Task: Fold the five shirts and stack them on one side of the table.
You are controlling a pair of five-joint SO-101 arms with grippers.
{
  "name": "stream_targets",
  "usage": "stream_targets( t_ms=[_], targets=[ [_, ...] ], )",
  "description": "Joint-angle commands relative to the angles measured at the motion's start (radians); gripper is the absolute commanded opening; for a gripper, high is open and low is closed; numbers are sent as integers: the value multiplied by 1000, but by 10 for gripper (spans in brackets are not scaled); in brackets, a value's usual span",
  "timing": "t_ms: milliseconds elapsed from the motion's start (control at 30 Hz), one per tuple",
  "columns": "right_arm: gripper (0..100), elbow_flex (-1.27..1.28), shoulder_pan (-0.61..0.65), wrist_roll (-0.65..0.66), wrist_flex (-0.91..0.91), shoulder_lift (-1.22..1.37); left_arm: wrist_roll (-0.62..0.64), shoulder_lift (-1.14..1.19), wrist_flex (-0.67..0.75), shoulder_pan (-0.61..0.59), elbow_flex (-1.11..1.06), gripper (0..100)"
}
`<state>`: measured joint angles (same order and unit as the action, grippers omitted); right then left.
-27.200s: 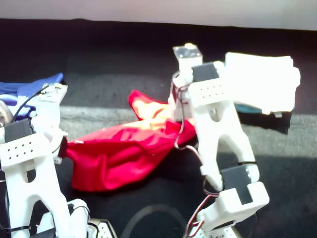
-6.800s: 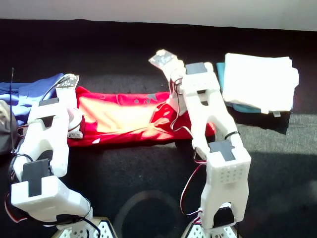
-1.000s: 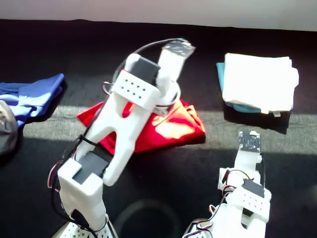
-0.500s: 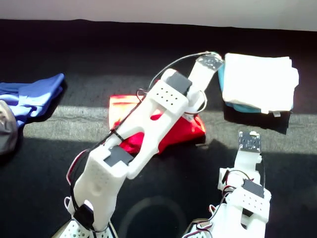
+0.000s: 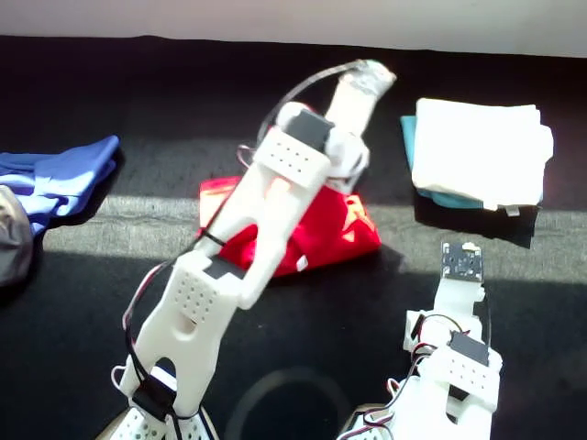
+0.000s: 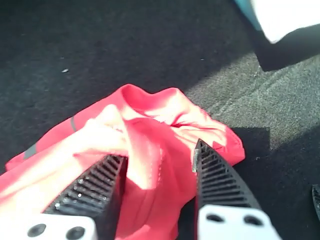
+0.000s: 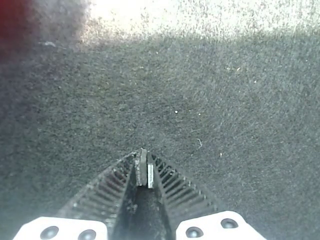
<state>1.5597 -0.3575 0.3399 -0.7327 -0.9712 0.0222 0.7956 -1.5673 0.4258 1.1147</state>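
A red shirt (image 5: pixel 335 234) lies bunched in a rough fold at the middle of the black table. My left arm (image 5: pixel 275 197) stretches across it from the near left. In the left wrist view the left gripper (image 6: pixel 157 167) is open just above the red shirt (image 6: pixel 150 130), one finger on each side of a raised fold. A folded white shirt (image 5: pixel 481 147) lies on a teal one (image 5: pixel 408 133) at the far right. A crumpled blue shirt (image 5: pixel 55 174) sits at the far left. My right gripper (image 7: pixel 142 170) is shut and empty over bare mat; its arm (image 5: pixel 459 353) is tucked at the near right.
A grey garment (image 5: pixel 11 243) lies at the left edge beside the blue shirt. The white stack's corner (image 6: pixel 285 17) shows just beyond the red shirt in the left wrist view. A band of sunlight crosses the dark mat (image 5: pixel 110 293).
The left arm swept right, folding the red shirt's left part over so the shirt is narrower, then drew its wrist back from the white stack. The right arm drew back and came down, and its gripper shut.
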Motion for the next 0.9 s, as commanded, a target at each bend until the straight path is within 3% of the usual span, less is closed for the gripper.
stream_targets(
  t_ms=[0,267,433,567,733,867],
  targets=[
    [6,21,-10,-9,16,-2,2,-8,-152,-93,206,192],
    [6,19,-8,-9,16,-2,0,-4,-193,-108,240,192],
    [6,19,-8,-9,16,-2,0,62,-193,-216,165,190],
    [6,19,-8,-9,16,-2,0,174,-193,-251,122,105],
    [6,19,-8,-9,16,-2,0,231,-193,-173,124,12],
    [6,19,-8,-9,16,-2,0,202,-199,-71,122,13]
  ],
)
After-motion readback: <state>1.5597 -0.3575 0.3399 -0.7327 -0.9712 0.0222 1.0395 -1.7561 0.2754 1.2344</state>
